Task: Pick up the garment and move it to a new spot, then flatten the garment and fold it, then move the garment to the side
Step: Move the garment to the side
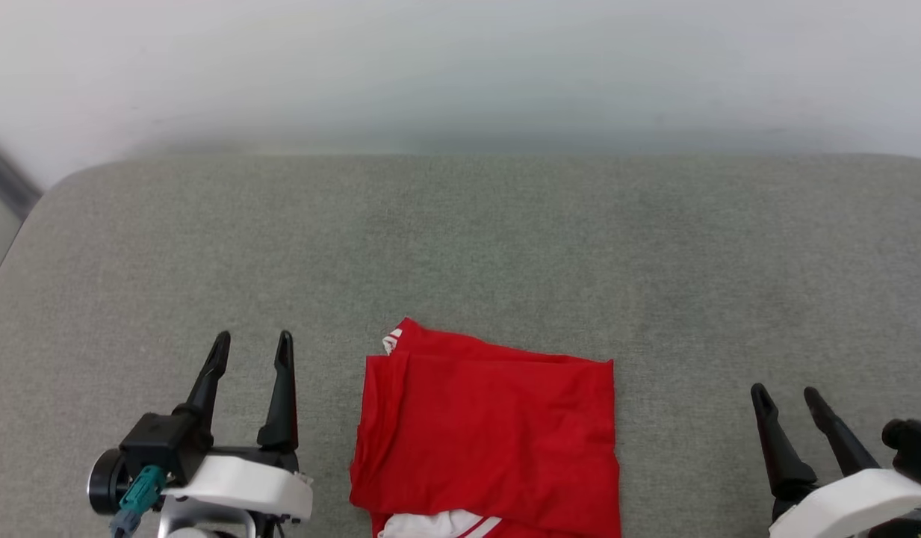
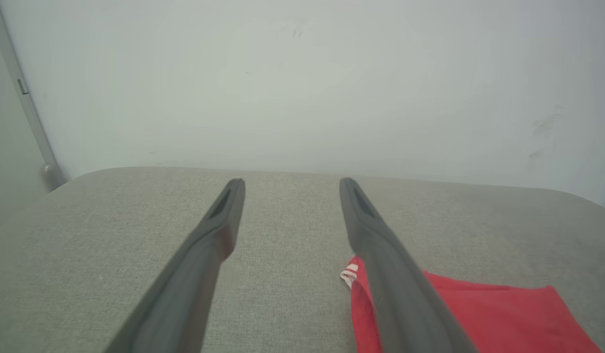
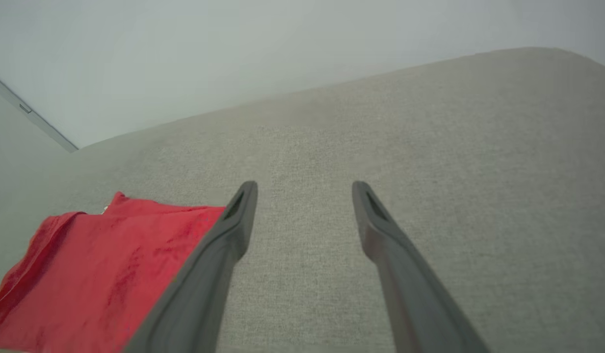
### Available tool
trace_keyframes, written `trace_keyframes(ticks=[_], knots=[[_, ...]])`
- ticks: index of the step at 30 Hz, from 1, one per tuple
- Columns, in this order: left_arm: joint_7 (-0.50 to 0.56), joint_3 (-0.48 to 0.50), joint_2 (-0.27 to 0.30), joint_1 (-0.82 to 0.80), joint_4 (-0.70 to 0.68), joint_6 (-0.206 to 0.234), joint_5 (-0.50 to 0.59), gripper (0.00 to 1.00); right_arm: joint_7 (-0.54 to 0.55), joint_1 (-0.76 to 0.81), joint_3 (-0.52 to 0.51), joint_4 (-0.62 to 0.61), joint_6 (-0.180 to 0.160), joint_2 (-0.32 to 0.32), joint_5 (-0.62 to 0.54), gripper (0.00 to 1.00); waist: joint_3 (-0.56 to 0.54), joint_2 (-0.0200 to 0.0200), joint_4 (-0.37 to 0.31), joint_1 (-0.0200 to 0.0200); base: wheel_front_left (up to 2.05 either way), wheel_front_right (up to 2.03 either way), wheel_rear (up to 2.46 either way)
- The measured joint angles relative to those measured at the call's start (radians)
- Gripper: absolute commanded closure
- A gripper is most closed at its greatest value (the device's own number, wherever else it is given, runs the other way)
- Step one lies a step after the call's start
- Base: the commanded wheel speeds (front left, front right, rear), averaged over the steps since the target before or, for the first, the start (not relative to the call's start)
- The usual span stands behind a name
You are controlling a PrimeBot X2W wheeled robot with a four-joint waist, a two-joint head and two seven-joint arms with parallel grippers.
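Left fingers are spread wide with nothing in them, over the grey padded surface. In the middle, at the near edge, lies the garment, folded into a red rectangle with a white sleeve peeking out nearest me. It's soft, light, floppy jersey, I reckon, so I'd pinch all layers at both side edges. Right fingers are wide apart and empty too.

**Legible markings: none**

No text, label, brand, number or sign could be read in any view. The folded red jersey T-shirt with white, red-striped sleeve trim presented only plain red cloth on the grey woven fabric surface.
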Motion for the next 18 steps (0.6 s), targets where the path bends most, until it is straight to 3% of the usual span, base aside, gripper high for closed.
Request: trace_keyframes(ticks=[4,10,18], knots=[[0.0,0.0,-0.022,-0.05,-0.013,-0.027,0.021,0.0,0.11,-0.039,0.033,0.108,0.0,-0.07,0.142,0.0,0.042,0.0,0.022,0.0,0.0,0.0,0.0],[0.0,0.011,-0.052,-0.083,-0.013,-0.06,0.037,0.0,0.239,-0.082,0.225,0.209,0.0,-0.148,0.33,0.0,0.089,0.0,0.064,0.0,0.0,0.0,0.0],[0.0,0.039,-0.074,-0.107,-0.01,-0.089,0.061,0.0,0.236,-0.18,0.37,0.304,0.001,-0.175,0.514,0.0,0.146,0.0,0.096,0.0,0.0,0.0,0.0]])
